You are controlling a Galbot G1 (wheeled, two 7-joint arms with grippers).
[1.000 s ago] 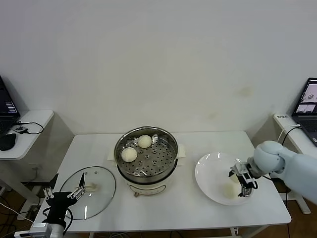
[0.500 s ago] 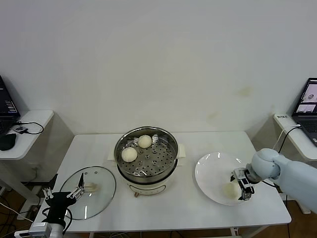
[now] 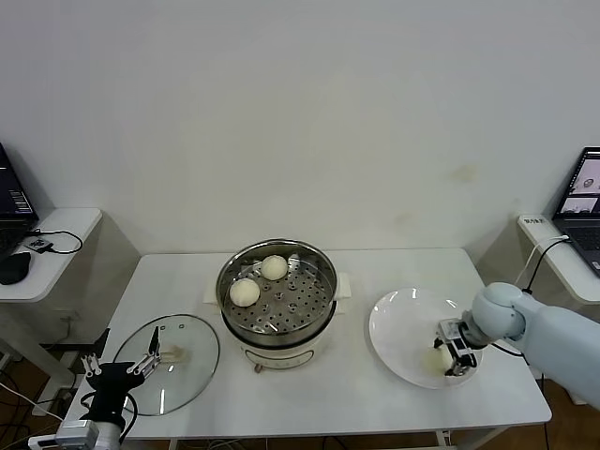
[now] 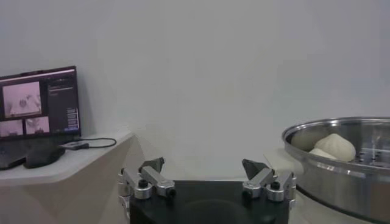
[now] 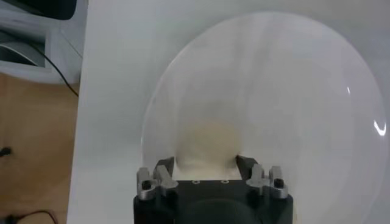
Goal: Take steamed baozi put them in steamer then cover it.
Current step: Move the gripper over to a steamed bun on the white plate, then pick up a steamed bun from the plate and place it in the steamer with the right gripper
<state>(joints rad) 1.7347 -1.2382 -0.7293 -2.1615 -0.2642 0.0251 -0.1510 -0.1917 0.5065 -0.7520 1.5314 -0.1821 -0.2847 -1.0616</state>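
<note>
White wall point(image 3: 300, 112), white table point(image 3: 328, 394), side desks.

The right arm point(image 3: 553, 328) has a smooth, rounded shell of pale grey-white, ending in a ball-like wrist joint. Beyond it sits the right gripper point(image 3: 450, 358), a compact black and silver assembly. From its own wrist camera the right gripper point(image 5: 205, 165) shows a black base block, silver linkages with round screw heads, and dark fingertips point(image 5: 165, 164). The left gripper point(image 4: 204, 167) is built the same: black body, silver jointed links, dark angled tips. From the head camera the left gripper point(image 3: 122, 367) looks black with thin silvery links.
</note>
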